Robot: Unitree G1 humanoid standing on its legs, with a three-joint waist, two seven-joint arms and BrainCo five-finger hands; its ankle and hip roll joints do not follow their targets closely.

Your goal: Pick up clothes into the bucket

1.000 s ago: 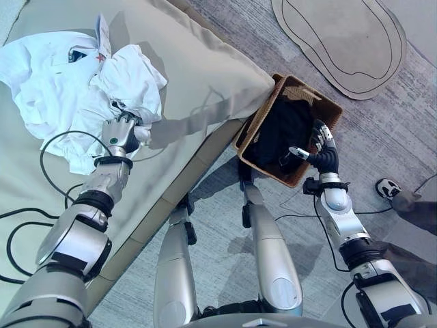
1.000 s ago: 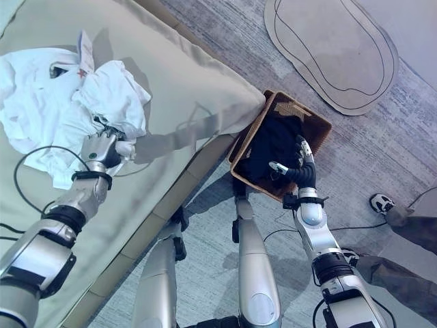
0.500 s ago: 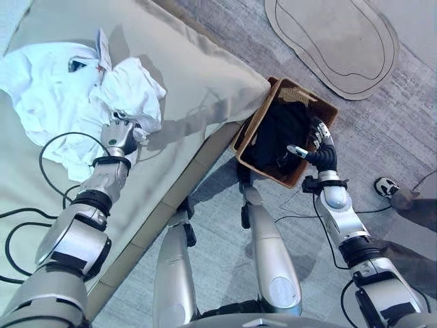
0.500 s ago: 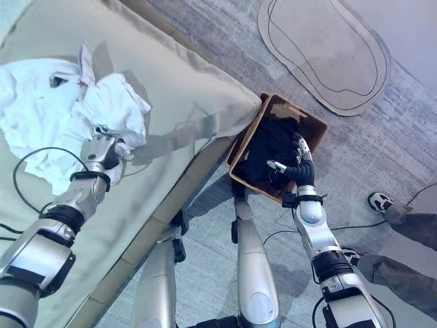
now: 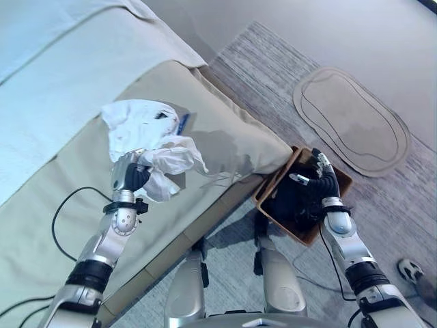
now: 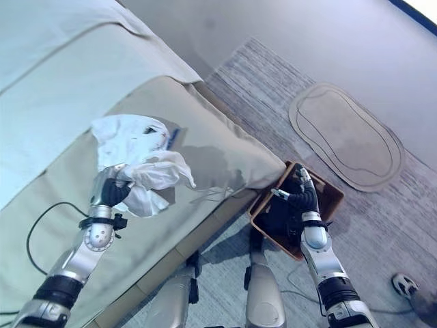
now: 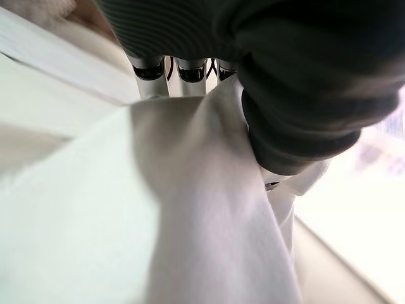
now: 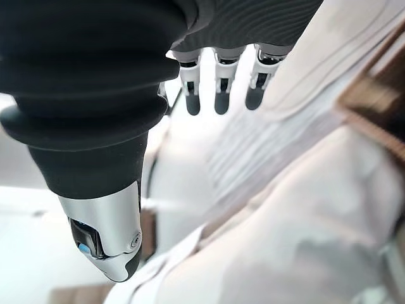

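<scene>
white garment lifted off the bed, basket waiting on the floor

the left hand (image 5: pixel 134 175) was curled tight around a bunch of the white clothes (image 5: pixel 147 147), with the cloth held up off the olive bed cover (image 5: pixel 225 147) and hanging in folds on both sides of the hand. in the left wrist view the white fabric (image 7: pixel 190 221) ran straight out from under the fingers and the dark ribbed cover. the rest of the garment trailed up behind the hand, above the mattress.

the wicker bucket (image 5: pixel 341 181) stood on the grey carpet (image 5: pixel 263 61) just beside the corner of the bed, with dark clothing (image 5: pixel 290 201) already inside. the right hand (image 5: pixel 317 179) hovered over the bucket with fingers straight and thumb spread, holding nothing; its wrist view showed the fingertips (image 8: pixel 219 101) apart and free. an oval mat (image 5: pixel 351 119) lay on the carpet beyond the bucket.
</scene>
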